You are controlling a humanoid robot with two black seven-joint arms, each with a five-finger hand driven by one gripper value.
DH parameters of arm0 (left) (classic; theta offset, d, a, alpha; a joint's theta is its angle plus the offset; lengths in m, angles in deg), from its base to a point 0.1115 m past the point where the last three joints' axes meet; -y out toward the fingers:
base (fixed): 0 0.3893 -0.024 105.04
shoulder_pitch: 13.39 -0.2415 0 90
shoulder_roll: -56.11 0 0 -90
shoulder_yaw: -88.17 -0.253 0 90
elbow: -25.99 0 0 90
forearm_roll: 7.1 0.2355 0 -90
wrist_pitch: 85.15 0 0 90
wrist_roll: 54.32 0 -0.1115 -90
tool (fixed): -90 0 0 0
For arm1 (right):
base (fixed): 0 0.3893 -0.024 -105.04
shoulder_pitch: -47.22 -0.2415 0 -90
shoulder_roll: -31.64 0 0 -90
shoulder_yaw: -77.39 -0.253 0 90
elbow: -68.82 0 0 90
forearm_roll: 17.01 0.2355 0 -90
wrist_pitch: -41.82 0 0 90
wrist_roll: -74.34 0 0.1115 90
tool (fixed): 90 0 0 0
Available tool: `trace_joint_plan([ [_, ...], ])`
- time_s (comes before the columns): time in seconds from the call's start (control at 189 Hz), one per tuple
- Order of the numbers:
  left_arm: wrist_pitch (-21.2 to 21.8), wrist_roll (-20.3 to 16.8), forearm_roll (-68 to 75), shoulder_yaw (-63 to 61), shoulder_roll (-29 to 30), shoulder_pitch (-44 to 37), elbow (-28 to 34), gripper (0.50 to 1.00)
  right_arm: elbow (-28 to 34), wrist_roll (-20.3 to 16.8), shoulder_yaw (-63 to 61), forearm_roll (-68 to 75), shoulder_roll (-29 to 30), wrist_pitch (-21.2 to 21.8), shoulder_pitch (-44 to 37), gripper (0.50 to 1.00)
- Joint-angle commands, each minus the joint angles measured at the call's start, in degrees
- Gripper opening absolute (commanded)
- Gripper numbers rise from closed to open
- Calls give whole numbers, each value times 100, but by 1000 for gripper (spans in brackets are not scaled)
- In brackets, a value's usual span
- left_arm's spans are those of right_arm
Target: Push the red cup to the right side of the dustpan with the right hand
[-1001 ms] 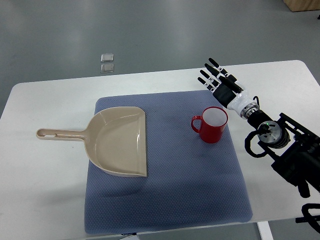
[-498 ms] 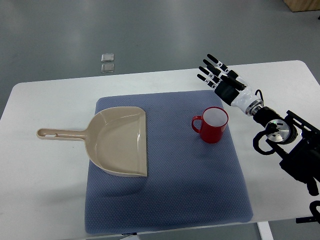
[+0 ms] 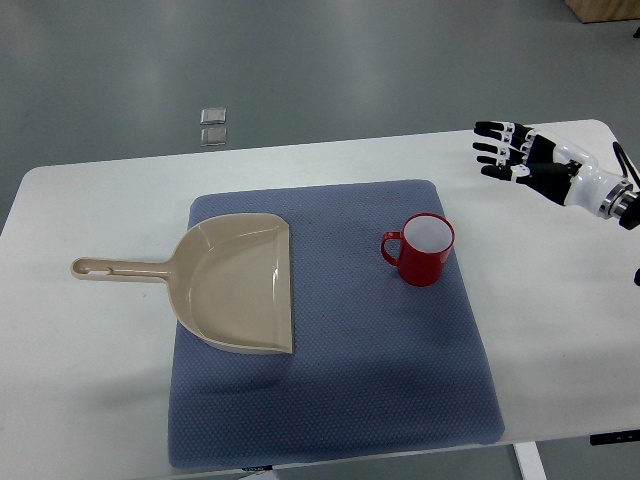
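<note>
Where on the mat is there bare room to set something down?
Free: the strip between the dustpan and the red cup, and the mat along its near edge. Nothing is crowded; the right robot hand hovers off the mat.

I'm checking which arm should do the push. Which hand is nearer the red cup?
Right. The right hand hovers over the white table up and to the right of the red cup, fingers spread, clear of it. The left hand is out of view.
</note>
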Motion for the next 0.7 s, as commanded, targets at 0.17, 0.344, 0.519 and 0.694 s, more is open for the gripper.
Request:
trace_joint_plan([
  [0.17, 0, 0, 0, 6, 0, 0, -1, 1000, 168, 1630, 92, -1630, -223, 0, 295, 936],
  [0.344, 0, 0, 0, 6, 0, 0, -1, 1000, 186, 2002, 118, -2140, -109, 0, 515, 936],
  [0.519, 0, 0, 0, 6, 0, 0, -1, 1000, 177, 2002, 355, -2219, 14, 0, 682, 936],
  [0.694, 0, 0, 0, 6, 0, 0, -1, 1000, 177, 2002, 575, -2219, 146, -160, 709, 936],
])
